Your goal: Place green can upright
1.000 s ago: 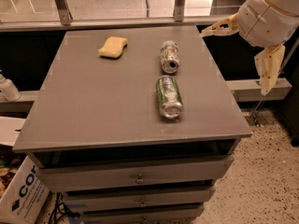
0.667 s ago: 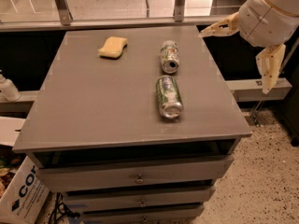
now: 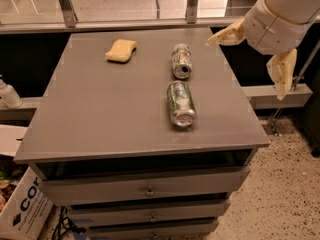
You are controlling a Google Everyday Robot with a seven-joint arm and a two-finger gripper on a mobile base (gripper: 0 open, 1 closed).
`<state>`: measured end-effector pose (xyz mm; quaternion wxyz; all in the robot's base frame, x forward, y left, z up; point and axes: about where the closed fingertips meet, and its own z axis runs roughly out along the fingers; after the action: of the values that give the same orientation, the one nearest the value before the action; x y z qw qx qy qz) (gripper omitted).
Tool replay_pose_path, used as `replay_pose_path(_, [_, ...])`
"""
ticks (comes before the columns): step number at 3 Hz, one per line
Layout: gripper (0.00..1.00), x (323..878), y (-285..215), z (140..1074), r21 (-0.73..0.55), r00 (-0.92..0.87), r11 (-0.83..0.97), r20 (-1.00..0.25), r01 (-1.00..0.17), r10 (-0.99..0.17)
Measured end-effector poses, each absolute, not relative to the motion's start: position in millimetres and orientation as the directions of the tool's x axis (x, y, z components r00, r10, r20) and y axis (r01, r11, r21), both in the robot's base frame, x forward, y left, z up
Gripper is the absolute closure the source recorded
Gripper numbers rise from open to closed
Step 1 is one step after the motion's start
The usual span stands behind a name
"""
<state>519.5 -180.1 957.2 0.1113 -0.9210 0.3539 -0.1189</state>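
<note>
The green can [image 3: 180,104] lies on its side near the middle right of the grey table [image 3: 100,114], with its open end facing the front edge. It is deep green with pale markings. A smaller, paler can [image 3: 181,60] lies on its side just behind it. My gripper [image 3: 244,70] hangs in the air off the table's right rear corner, above and to the right of both cans. It is open and empty, with the cream fingers [image 3: 226,36] spread wide and touching nothing.
A yellow sponge [image 3: 120,50] lies at the table's back left. Drawers [image 3: 145,186] sit under the tabletop. A railing with metal posts [image 3: 192,4] runs behind. A cardboard box [image 3: 22,204] stands on the floor at the lower left, and a white bottle [image 3: 7,94] at the left.
My gripper has shifted very slightly left and down. Both cans and the sponge have not moved.
</note>
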Motion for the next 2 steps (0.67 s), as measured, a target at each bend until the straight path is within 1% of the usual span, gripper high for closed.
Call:
replay_pose_path(1, [0.0,530.3,-172.3,938.3,-0.208,0.781,-0.824,0.264,-0.528,-0.567])
replay_pose_path(2, [0.0,546.0,-164.6,916.9,-0.115,0.831,-0.889,0.319,-0.444,-0.456])
